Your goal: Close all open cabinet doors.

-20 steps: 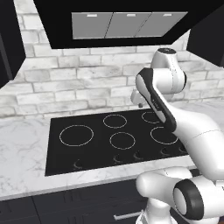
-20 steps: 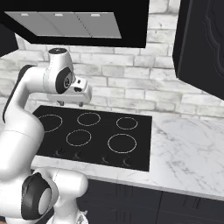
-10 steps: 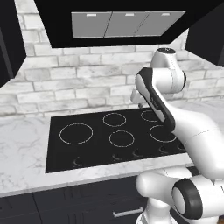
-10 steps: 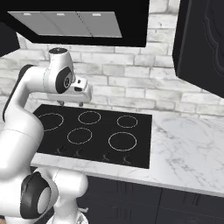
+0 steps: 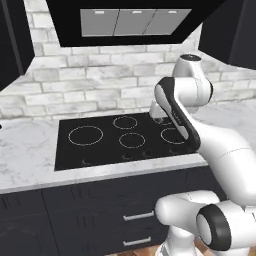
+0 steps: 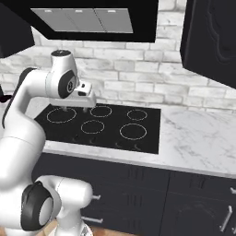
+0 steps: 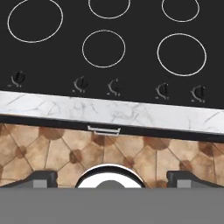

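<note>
Tall black cabinet doors hang on either side of the hood. The right one (image 6: 214,41) shows a carved curvy relief and also appears at the upper right of the left base view (image 5: 232,30). The left one (image 5: 12,45) shows as a dark slab (image 6: 14,32) at the edge. Whether either stands ajar I cannot tell. My gripper (image 6: 74,109) hangs open and empty in front of the black cooktop (image 6: 110,124), pointing down, well below and away from both doors. In the hand view its fingertips (image 7: 41,177) stand wide apart.
A black hood with grey panels (image 5: 135,21) hangs over the cooktop (image 5: 125,137), against a white brick wall (image 6: 138,83). White marble counter (image 6: 198,138) runs to both sides. Black drawer fronts (image 5: 135,216) with short handles sit below, over a tiled floor (image 7: 57,148).
The whole picture has shifted slightly in both base views, so the base has moved a little. The arm keeps its pose in front of the cooktop.
</note>
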